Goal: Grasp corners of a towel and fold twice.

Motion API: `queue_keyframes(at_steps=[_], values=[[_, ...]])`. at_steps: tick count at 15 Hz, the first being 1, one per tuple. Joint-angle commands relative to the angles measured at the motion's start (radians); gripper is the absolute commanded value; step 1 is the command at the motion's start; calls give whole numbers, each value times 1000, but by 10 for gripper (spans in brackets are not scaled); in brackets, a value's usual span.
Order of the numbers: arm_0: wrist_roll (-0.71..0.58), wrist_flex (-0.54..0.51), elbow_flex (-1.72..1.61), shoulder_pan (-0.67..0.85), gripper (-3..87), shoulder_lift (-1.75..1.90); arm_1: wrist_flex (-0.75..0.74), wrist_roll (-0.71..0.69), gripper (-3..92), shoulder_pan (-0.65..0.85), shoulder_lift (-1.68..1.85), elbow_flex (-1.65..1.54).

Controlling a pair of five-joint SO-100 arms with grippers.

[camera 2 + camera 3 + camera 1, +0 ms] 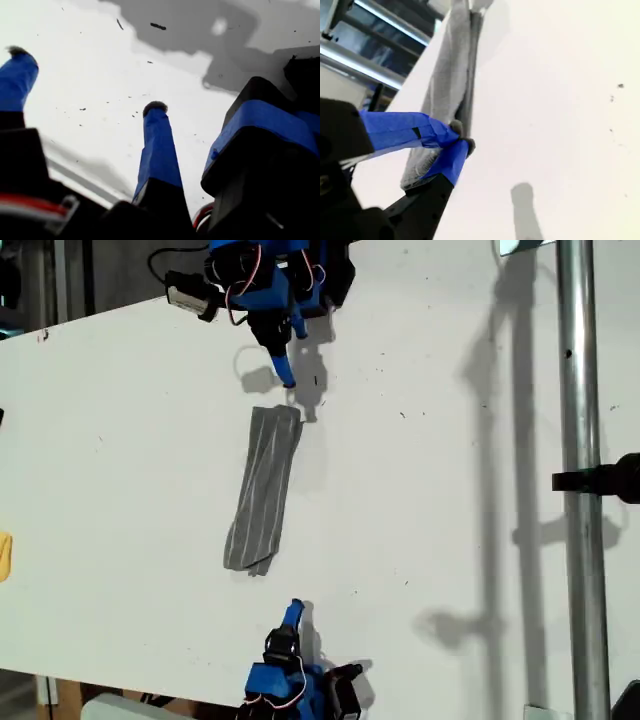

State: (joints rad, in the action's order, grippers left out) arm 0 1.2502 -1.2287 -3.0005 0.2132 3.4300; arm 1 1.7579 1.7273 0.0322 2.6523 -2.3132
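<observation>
The towel (264,490) lies on the worktop (450,540) as a narrow folded strip, apparently folded already, and neither gripper holds it. My first gripper (85,85) has its fingers spread over bare worktop. My second gripper (462,137) has its fingers pressed together, empty, with the towel just beyond the tips.

exterior: high, looking down on table (450,490) | 2 wrist cams: close, along claws

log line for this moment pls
towel: folded narrow strip, flat on table | my first gripper: open, empty | my second gripper: shut, empty | towel held: no
</observation>
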Motion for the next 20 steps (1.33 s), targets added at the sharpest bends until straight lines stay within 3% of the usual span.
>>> queue_keyframes(at_steps=[1,4,7,11,14,18,20], values=[[-28,52,-83,-9,-1,49,5,17,451,-6,-14,6],[-84,72,-117,21,10,49,-20,32,454,12,-52,-17],[-84,66,-118,28,1,49,-281,-28,439,178,-81,-190],[-84,63,-118,25,-2,49,-594,-179,455,365,-492,-92],[-91,61,-118,23,-16,49,-761,-198,458,391,-810,15],[-97,58,-118,23,-18,49,-856,-213,441,377,-1089,222],[-98,55,-118,21,-18,49,-950,-229,351,414,-1115,236]])
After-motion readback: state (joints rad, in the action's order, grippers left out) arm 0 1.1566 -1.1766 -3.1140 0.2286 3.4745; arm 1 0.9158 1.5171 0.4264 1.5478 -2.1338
